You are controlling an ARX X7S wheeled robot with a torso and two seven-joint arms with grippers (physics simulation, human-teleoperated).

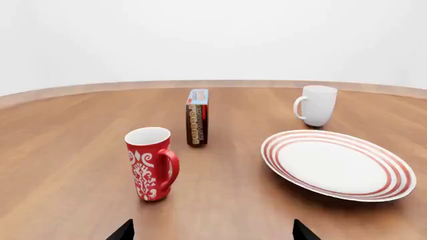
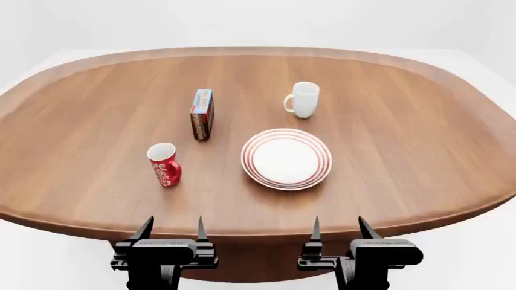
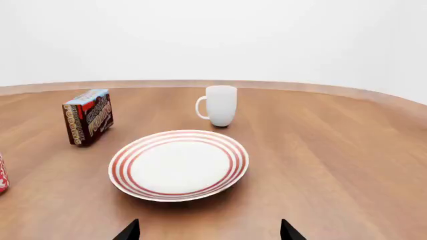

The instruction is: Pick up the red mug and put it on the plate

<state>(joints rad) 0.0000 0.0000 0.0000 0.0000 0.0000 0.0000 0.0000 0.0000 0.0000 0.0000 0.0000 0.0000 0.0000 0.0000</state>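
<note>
Both grippers hung spread and empty at the near edge of the tabletop (image 2: 419, 121), so the step in hand was judged to be the first reach for the red mug (image 2: 164, 164).

From the head view, the left gripper (image 2: 171, 231) sat almost straight behind the red mug, which stood upright well left of the plate (image 2: 286, 159); the right gripper (image 2: 337, 229) faced the plate instead. The left arm looked the better choice. A snack box (image 2: 202, 113) stood beyond the mug and a white mug (image 2: 304, 99) beyond the plate, both well apart from the likely path.

From the left wrist view, the red mug (image 1: 151, 163) stood off toward one fingertip of the left gripper (image 1: 212, 231), its handle turned toward the plate (image 1: 337, 165). A good grasp would probably centre the gripper on the body, clear of the handle, closing across the cylinder.

From the right wrist view, the right gripper (image 3: 208, 230) pointed at the bare plate (image 3: 179, 165), with only a sliver of the red mug (image 3: 3, 174) at the frame's edge. Keeping this arm back would likely leave the plate free for a level set-down.
</note>
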